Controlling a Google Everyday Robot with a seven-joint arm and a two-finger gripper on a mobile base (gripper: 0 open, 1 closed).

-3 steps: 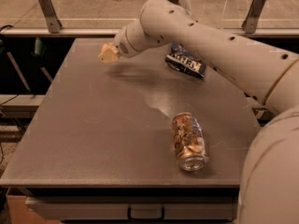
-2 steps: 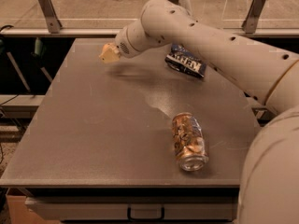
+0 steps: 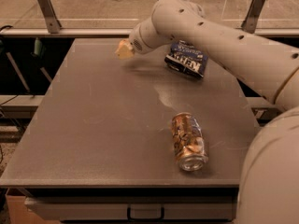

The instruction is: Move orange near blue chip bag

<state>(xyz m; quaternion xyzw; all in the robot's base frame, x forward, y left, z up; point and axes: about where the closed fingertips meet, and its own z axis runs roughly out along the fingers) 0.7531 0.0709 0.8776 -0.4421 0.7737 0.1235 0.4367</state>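
Observation:
The orange [image 3: 121,51] is a small pale round fruit at the tip of my gripper [image 3: 126,48], which is shut on it and holds it just above the far part of the table, with a faint shadow below it. The blue chip bag [image 3: 186,59] lies crumpled on the table to the right of the orange, about a bag's width away, partly under my arm. My white arm [image 3: 205,31] reaches in from the right across the bag.
A shiny gold-brown can [image 3: 188,141] lies on its side near the front right of the grey table [image 3: 93,125]. A railing with metal posts [image 3: 46,10] runs behind the table's far edge. My robot body fills the lower right corner.
My gripper has moved to the right with the orange in it, closer to the blue chip bag. The can and the bag have not moved.

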